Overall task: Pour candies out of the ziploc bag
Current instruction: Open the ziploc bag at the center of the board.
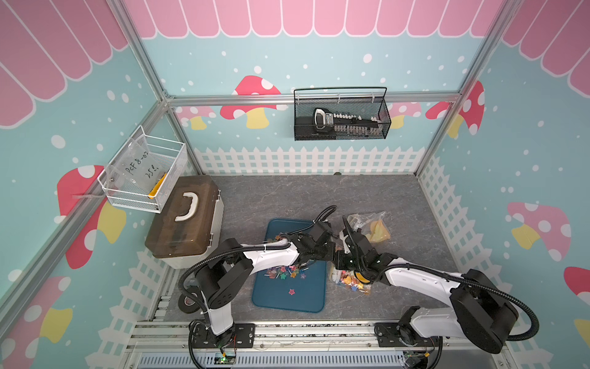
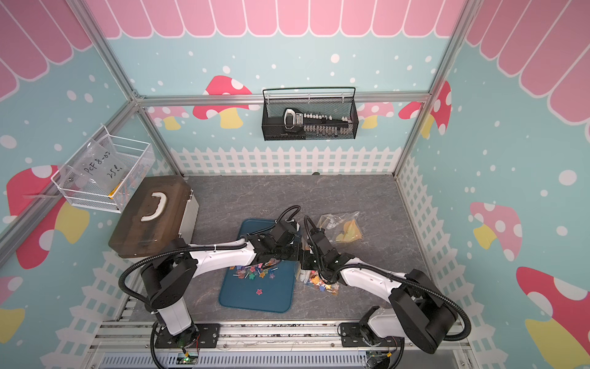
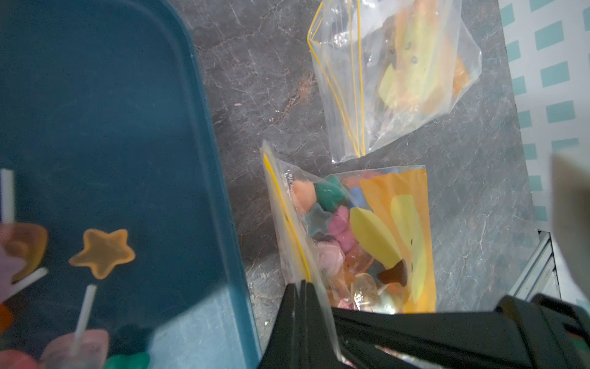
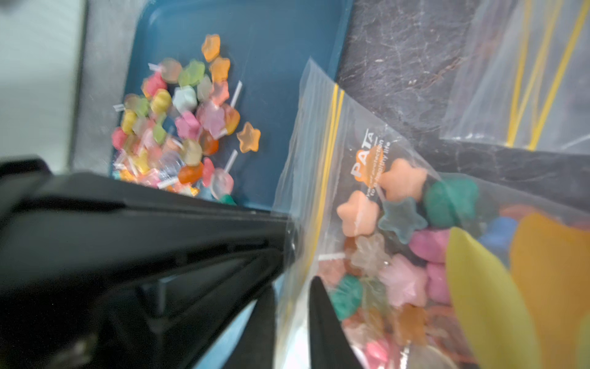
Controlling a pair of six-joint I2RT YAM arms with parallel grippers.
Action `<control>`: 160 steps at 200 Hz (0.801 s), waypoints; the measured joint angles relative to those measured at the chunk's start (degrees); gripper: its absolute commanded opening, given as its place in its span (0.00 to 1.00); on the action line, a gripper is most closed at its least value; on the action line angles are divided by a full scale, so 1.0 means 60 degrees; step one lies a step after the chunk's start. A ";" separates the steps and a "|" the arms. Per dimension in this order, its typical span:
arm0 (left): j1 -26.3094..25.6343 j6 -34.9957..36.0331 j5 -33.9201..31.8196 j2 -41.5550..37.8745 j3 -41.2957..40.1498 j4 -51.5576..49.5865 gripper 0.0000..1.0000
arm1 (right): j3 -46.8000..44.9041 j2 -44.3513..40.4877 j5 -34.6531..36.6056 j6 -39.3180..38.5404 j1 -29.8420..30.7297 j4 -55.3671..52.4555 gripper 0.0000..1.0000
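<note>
The ziploc bag (image 1: 349, 282) (image 2: 319, 284) lies just right of the blue tray (image 1: 287, 303), with many coloured candies (image 4: 404, 182) inside it. A heap of loose candies (image 1: 287, 273) (image 4: 182, 127) rests on the tray. In the left wrist view my left gripper (image 3: 301, 284) is shut on the bag's (image 3: 367, 239) lip beside the yellow zip line. My right gripper (image 4: 293, 287) straddles the bag's (image 4: 351, 143) other lip; its black fingers (image 4: 322, 306) stand a narrow gap apart with the plastic between them. Both grippers meet over the tray's right edge.
A second clear bag (image 1: 373, 226) (image 3: 399, 70) with yellow contents lies behind the candy bag. A brown-lidded box (image 1: 185, 220) stands left of the tray, and a black tape roll (image 1: 188, 302) lies near the left arm's base. Wire baskets (image 1: 143, 172) (image 1: 341, 115) hang on the walls.
</note>
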 measured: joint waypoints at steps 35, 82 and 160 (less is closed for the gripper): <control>0.0000 0.0000 -0.0004 0.0000 0.0000 0.0000 0.00 | -0.0026 -0.0011 0.0062 0.0095 0.0007 0.0062 0.00; -0.0018 0.0004 -0.0044 -0.0033 -0.0004 0.0004 0.00 | -0.0193 -0.0470 0.0488 0.0164 0.0011 -0.0200 0.00; -0.0131 0.0000 -0.0033 -0.0124 -0.0022 0.0233 0.00 | -0.0193 -0.1086 0.1377 0.0284 0.0106 -0.0914 0.00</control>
